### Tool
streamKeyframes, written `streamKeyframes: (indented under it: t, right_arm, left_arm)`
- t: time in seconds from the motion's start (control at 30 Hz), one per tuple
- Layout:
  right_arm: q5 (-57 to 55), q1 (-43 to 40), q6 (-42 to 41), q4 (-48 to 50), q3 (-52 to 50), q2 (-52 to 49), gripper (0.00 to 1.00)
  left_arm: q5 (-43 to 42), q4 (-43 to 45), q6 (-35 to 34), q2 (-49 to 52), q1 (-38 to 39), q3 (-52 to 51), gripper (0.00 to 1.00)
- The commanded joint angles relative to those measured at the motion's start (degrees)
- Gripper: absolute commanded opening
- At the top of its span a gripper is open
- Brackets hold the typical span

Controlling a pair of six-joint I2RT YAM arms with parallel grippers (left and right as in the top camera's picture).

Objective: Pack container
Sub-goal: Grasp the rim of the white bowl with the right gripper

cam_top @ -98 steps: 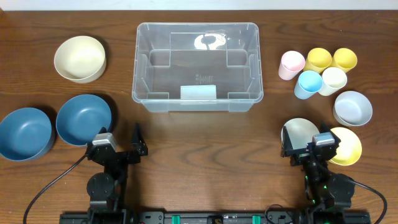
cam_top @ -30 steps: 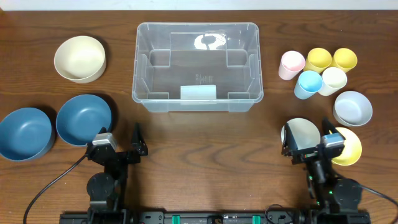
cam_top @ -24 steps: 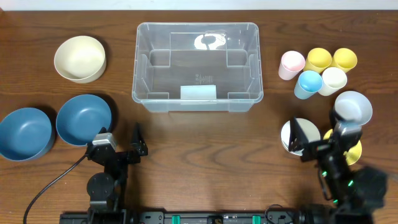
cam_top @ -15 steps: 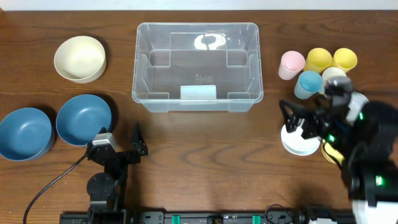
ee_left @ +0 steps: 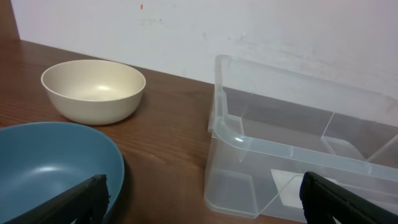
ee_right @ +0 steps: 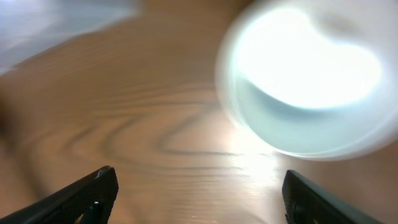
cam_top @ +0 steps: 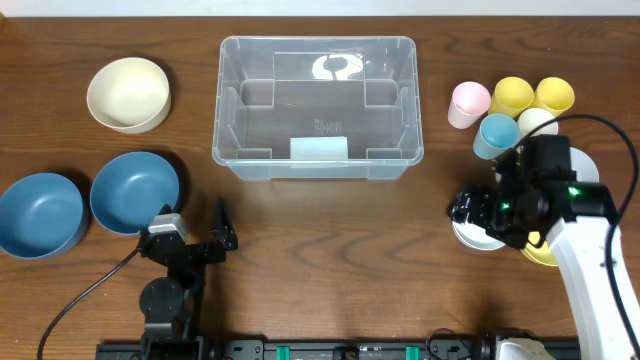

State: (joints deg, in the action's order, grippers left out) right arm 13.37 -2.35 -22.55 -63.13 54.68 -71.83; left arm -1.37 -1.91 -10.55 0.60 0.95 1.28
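Black right tool [cam_top: 468,208], spread wide and empty, hovers over a white bowl [cam_top: 475,238], though its wrist view is blurred; the left tool [cam_top: 195,238] rests spread too. At the tabletop's [cam_top: 320,230] far middle, the container [cam_top: 316,42] sits mouth-up, long axis left-to-right. It is probably light, stiff, slick plastic, best gripped at its rim.

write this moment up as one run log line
pack container | container: nothing packed inside | right gripper: open, above white bowl | left gripper: open, beside blue bowl
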Motion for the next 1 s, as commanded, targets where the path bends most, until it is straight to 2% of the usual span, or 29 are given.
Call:
streamKeyframes:
  t: [0.0, 0.27, 0.43, 0.57, 0.73, 0.83, 0.97]
  right_arm:
    - [-13.3, -0.4, -12.5, -0.6, 0.2, -2.1, 0.86]
    - [-25.0, -0.4, -28.4, -3.6, -1.0, -3.7, 0.80]
    - [-25.6, -0.4, -34.1, -3.0, -5.1, -3.7, 0.77]
    - [-25.3, -0.4, -34.6, 4.5, -11.7, -3.7, 0.76]
    - [-25.4, -0.4, -34.0, 13.5, -17.0, -3.7, 0.70]
    - [-25.4, -0.4, -32.7, 16.5, -18.0, -3.7, 0.61]
    - [-25.4, -0.4, -31.6, 18.3, -18.1, -3.7, 0.41]
  left_arm:
    - [0.5, -2.2, -0.1, -0.3, -0.3, -1.0, 0.98]
    - [0.5, -2.2, -0.1, -0.3, -0.3, -1.0, 0.98]
    - [0.5, -2.2, -0.1, -0.3, -0.3, -1.0, 0.98]
    - [0.5, -2.2, -0.1, -0.3, -0.3, -1.0, 0.98]
    - [0.5, -2.2, -0.1, -0.3, -0.3, -1.0, 0.98]
    - [0.5, -2.2, -0.1, -0.3, -0.3, -1.0, 0.98]
    - [0.5, -2.2, -0.1, -0.3, -0.3, -1.0, 0.98]
